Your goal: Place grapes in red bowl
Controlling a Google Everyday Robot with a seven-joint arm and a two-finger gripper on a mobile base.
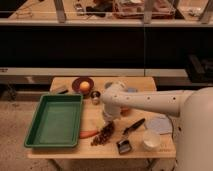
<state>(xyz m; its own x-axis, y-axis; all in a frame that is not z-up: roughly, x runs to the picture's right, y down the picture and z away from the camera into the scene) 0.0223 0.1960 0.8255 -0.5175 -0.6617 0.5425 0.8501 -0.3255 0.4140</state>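
The grapes (102,135), a dark reddish-brown bunch, lie on the wooden table (65,82) near its front edge, next to an orange carrot (88,133). My white arm reaches in from the right. My gripper (108,119) hangs at its end, just above and behind the grapes. The red bowl does not show; my arm covers the middle of the table. Only a small orange-red patch (125,111) peeks out under the arm, and I cannot tell what it is.
A green tray (36,141) fills the table's left side. A dark maroon plate (76,85) with an orange fruit and a small metal cup (95,95) stand at the back. A black utensil (133,126), a white bowl (151,139), a small dark object (123,145) and a pale plate (161,123) lie at the right.
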